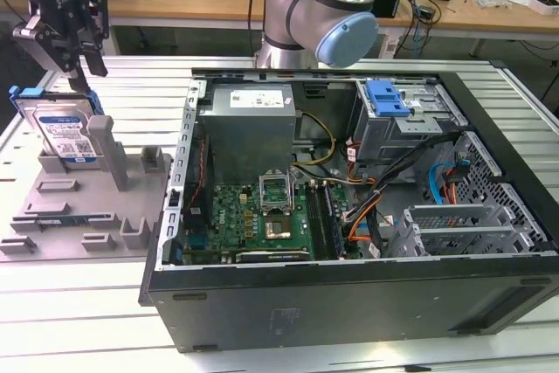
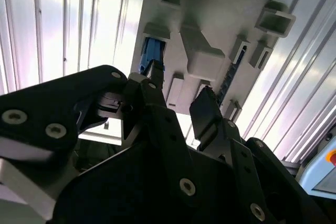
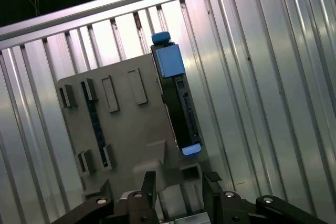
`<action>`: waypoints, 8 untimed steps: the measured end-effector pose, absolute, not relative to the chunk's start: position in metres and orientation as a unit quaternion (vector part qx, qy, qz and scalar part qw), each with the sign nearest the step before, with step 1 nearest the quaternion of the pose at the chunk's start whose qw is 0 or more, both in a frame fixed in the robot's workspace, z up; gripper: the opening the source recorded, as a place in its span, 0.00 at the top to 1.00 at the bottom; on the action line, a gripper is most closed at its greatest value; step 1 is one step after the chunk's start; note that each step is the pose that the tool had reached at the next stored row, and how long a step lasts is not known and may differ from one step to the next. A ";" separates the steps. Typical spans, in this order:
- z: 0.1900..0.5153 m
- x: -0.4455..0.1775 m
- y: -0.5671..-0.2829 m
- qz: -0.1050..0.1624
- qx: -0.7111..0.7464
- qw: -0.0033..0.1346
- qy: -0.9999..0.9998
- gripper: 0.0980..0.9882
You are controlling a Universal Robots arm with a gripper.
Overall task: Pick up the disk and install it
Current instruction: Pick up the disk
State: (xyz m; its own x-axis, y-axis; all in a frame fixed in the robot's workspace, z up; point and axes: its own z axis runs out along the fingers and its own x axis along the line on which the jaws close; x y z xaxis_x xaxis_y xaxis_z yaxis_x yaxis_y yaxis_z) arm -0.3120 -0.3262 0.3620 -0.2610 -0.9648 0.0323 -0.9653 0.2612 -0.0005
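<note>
Status: black two-finger gripper (image 1: 85, 74) spread open, empty, hovering above silver hard drive in blue plastic carrier (image 1: 68, 133), upright on edge in grey plastic fixture (image 1: 87, 207). Likely rigid, dense, shock-sensitive; pinch across flat faces.

Grey plastic holder (image 1: 79, 207) near table's (image 1: 70, 303) edge, exterior view's left. Open PC case (image 1: 349, 307) beside it w/ grey PSU box (image 1: 249, 128), green mobo (image 1: 253, 216) inside.
</note>
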 end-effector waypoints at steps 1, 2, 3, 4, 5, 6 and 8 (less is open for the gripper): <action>0.362 -0.312 -0.325 0.010 0.609 0.013 -0.793 0.57; 0.362 -0.312 -0.322 0.011 0.611 0.012 -0.792 0.57; 0.362 -0.312 -0.321 0.011 0.613 0.011 -0.790 0.57; 0.362 -0.312 -0.320 0.012 0.618 0.011 -0.786 0.57; 0.361 -0.312 -0.318 0.012 0.621 0.011 -0.783 0.57; 0.361 -0.312 -0.317 0.012 0.626 0.011 -0.780 0.57; 0.361 -0.312 -0.315 0.012 0.633 0.011 -0.774 0.57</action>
State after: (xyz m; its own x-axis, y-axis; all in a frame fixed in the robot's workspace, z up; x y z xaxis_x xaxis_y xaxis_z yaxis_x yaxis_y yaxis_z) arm -0.3119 -0.3152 0.3612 -0.1979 -0.9797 0.0315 -0.9802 0.1978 -0.0046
